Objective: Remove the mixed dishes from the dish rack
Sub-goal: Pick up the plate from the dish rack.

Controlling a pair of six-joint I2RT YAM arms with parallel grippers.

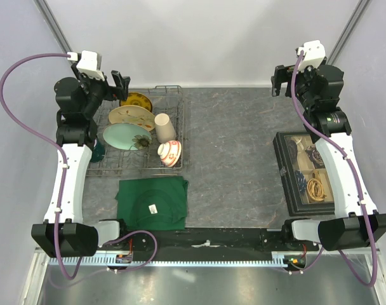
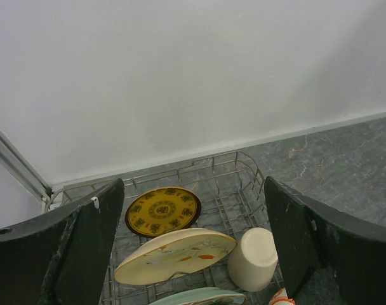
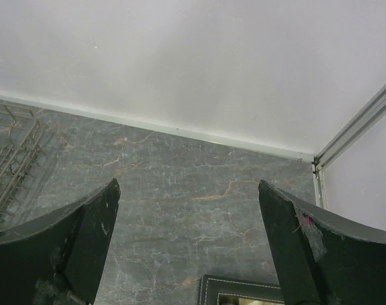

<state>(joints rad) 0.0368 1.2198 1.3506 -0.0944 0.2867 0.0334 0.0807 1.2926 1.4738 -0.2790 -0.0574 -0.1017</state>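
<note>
Overhead, the left claw hangs spread wide and empty above the far left corner of the dish rack. The right claw, equally wide, is well apart from it. From the left wrist, below and between the fingers sit the yellow-and-dark patterned plate, the cream floral plate and the tall beige cup. From the right wrist, the rack's edge shows far left of the claw, and marbled grey table lies beneath it.
</note>
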